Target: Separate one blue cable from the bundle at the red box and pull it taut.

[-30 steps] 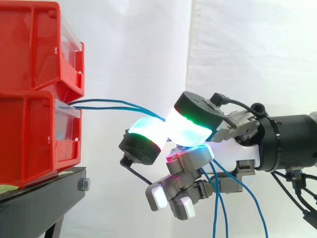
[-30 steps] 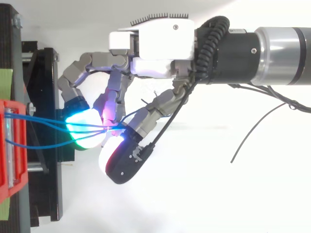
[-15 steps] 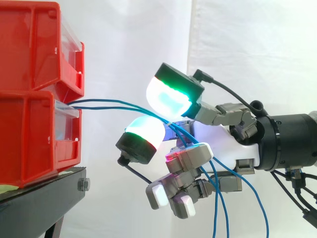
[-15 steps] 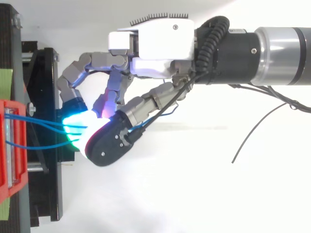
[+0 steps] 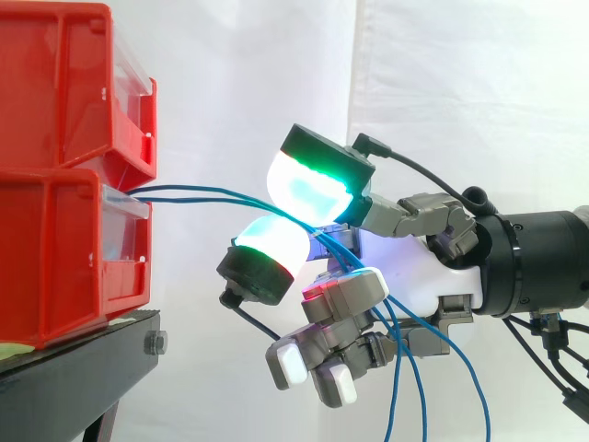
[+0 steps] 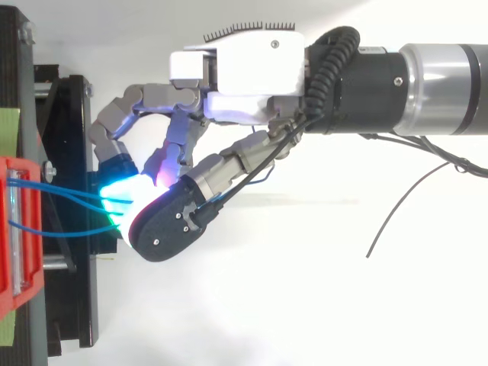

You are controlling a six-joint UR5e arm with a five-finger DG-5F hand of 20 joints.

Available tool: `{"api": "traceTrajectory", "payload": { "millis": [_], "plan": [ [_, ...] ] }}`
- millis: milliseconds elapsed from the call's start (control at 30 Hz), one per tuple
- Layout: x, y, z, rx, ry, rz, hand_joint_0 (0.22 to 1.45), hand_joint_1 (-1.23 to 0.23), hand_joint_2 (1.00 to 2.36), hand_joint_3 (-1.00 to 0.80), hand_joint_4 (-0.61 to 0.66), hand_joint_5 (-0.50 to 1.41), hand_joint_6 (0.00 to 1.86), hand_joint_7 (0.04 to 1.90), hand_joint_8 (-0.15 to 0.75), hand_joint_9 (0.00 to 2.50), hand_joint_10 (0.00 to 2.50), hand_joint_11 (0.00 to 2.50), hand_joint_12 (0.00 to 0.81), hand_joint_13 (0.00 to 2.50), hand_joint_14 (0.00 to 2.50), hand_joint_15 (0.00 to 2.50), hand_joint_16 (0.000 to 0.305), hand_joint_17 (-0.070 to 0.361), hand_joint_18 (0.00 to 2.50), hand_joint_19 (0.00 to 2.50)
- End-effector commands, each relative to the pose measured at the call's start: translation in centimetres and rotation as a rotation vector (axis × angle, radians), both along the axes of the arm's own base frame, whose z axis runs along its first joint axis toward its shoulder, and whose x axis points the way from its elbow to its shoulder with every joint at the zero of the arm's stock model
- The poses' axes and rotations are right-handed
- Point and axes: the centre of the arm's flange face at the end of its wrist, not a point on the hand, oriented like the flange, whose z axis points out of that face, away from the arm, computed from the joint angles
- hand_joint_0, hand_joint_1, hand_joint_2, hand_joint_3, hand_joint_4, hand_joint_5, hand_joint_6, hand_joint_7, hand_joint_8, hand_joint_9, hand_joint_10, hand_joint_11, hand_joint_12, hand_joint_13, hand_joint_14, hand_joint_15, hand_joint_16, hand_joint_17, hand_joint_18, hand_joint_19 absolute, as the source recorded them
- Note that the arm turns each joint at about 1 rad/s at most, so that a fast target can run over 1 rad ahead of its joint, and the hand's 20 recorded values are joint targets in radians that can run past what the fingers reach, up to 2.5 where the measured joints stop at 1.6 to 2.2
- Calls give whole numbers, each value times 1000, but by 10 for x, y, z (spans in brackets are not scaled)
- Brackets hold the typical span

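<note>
Several thin blue cables (image 5: 202, 191) leave the front of the lower red box (image 5: 55, 258) and run right into my hand (image 5: 414, 276). They pass between the green-glowing thumb pad (image 5: 313, 189) above and a cyan finger pad (image 5: 269, 244) below. Behind the curled lower fingers they hang down in loose strands (image 5: 398, 378). From above, the cables (image 6: 69, 191) fan out from the red box (image 6: 9, 290) and vanish under the thumb (image 6: 168, 229), which covers the glowing finger pad. The hand (image 6: 244, 76) is curled round the cables, close to the box.
A second red bin (image 5: 64, 83) sits on top of the lower one. Both stand on a black stand (image 5: 74, 368) at the left, whose frame (image 6: 69, 305) lies just left of my fingertips in the top view. A white curtain hangs behind.
The thumb lifted off the finger pad and swung up and left over it. Since half a second ago it has dropped slightly towards the cables. The arm has stayed in place.
</note>
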Motion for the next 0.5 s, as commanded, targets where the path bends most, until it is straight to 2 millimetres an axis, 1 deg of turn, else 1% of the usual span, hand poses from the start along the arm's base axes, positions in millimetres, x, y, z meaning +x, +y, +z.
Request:
{"api": "traceTrajectory", "payload": {
  "millis": [0, 100, 300, 467],
  "plan": [
    [0, 0, 0, -1, 1, 0, 791, -949, 1000, -500, -122, -155, 900, 1319, 292, 1252, 27, 1326, 365, 878, 26, 655, 46, 103, 850, 769],
    [0, -1, 0, 1, 3, -2, 734, -986, 1000, -500, -37, -158, 918, 1245, 293, 1184, 29, 1305, 366, 848, 27, 657, 47, 105, 833, 750],
    [0, -2, 0, 2, 3, -3, 690, -1036, 1000, -500, -14, -156, 920, 1241, 297, 1176, 29, 1310, 365, 844, 26, 665, 47, 105, 825, 743],
    [0, 1, 0, 2, 3, -2, 659, -1058, 1000, -500, 11, -158, 919, 1307, 291, 1104, 25, 1306, 374, 820, 25, 667, 47, 107, 822, 744]
  ]
}}
